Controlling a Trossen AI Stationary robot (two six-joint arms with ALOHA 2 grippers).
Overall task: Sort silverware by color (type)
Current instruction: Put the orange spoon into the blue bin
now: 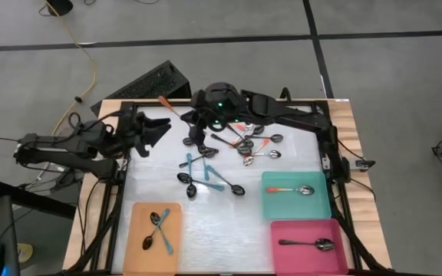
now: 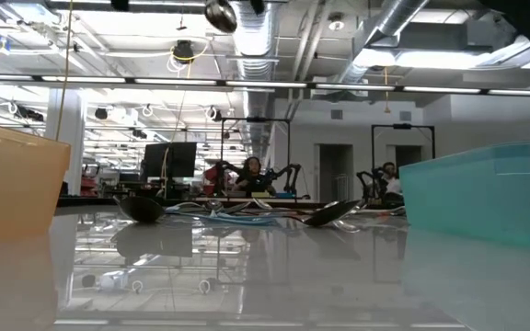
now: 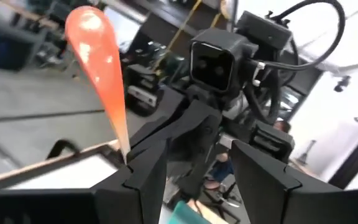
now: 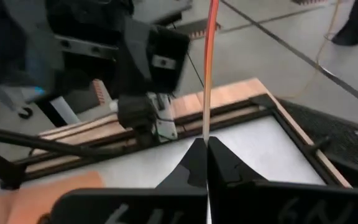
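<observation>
My right gripper (image 1: 184, 116) is shut on an orange-handled spoon (image 1: 167, 104) and holds it high over the table's far left part. The spoon's dark bowl (image 2: 221, 14) shows at the top edge of the low view. My left gripper (image 1: 153, 132) stands open just left of it, nothing between its fingers (image 3: 140, 180). Loose spoons lie flat on the white table: teal-handled ones (image 1: 206, 172) in the middle and orange-handled ones (image 1: 253, 146) farther back. My right gripper pinches the spoon's thin orange handle (image 4: 206, 127) between its two shut fingertips. The handle's broad free end (image 3: 95, 56) sticks out past the fingertips toward the far left, close to my left gripper. The spoon is lifted clear of the table.
Three trays sit along the near edge: an orange tray (image 1: 138, 257) with two spoons, a teal tray (image 1: 317, 205) with an orange-handled spoon, and a pink tray (image 1: 294, 230) with a metal spoon. A black wedge-shaped box lies beyond the far left corner.
</observation>
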